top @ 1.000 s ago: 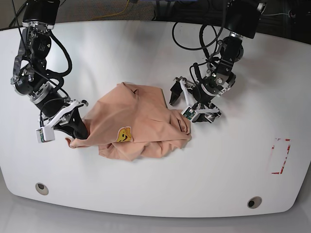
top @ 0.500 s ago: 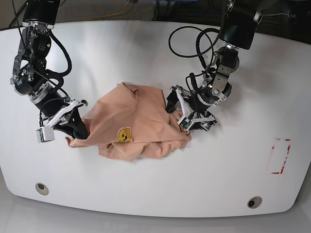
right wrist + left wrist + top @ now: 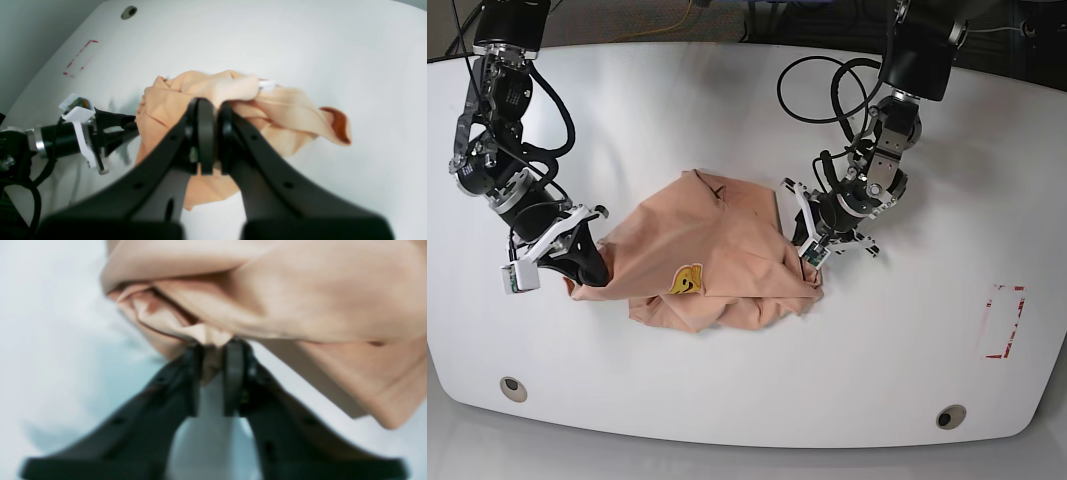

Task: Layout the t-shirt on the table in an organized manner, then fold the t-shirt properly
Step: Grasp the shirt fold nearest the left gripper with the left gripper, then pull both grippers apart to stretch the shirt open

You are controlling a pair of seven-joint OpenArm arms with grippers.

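The peach-pink t-shirt (image 3: 712, 245) lies crumpled in the middle of the white table (image 3: 727, 110), its yellow emoji print (image 3: 686, 279) facing up near the front. My left gripper (image 3: 797, 235) is at the shirt's right edge. In the left wrist view this left gripper (image 3: 212, 351) is shut on a fold of the t-shirt (image 3: 300, 293). At the shirt's left corner my right gripper (image 3: 593, 273) is high over the table. The right wrist view shows that right gripper (image 3: 212, 133) shut on the bunched t-shirt (image 3: 166, 100).
A red rectangle outline (image 3: 1004, 320) marks the table at the right. Two round grommet holes (image 3: 513, 388) (image 3: 949, 417) sit near the front edge. Black cables loop above the left arm (image 3: 897, 110). The table's curved edge runs along the back.
My left gripper moved left onto the shirt's right edge and went from wide open to shut on a fold. The right arm kept its hold and place.
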